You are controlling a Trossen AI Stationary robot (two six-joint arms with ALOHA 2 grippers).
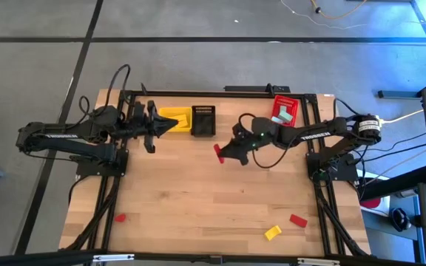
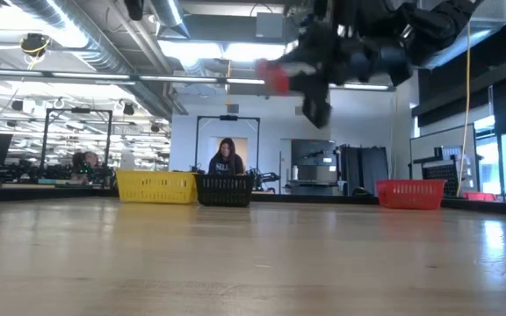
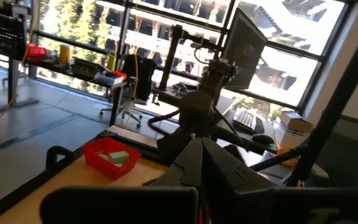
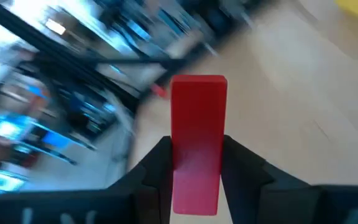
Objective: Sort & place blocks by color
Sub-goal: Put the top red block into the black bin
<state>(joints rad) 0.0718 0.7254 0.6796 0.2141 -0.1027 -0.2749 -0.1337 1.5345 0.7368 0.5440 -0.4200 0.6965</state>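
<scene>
So the red block (image 4: 197,140) was the one in play here. The right gripper (image 1: 224,152) had it clamped between its two fingers, both ends sticking out past them, and it was lifted high off the table (image 1: 198,192) near the middle. It was held crosswise near its middle, and I'd guess kept that high to clear the basket walls.

The red basket (image 1: 285,110) sat at the back right corner with a couple of pale teal-green pieces (image 3: 117,157) already in it, which looked odd for a colour sort, but that's what showed. The yellow basket (image 1: 176,118) and black basket (image 1: 203,120) stood side by side at the back centre, touching or nearly so.

Still loose near the front edge: a red block (image 1: 298,219) and a yellow block (image 1: 273,233) close together on the right, and another small red block (image 1: 120,218) on the left.

The left gripper (image 1: 151,128) was shut with nothing in it, parked right beside the yellow basket. That struck me as the only real obstacle, and only for a drop at the yellow one. Toward the red basket, the right arm's own elbow and cables looked like the tight spot. A person sat in the room beyond the table, well clear.
</scene>
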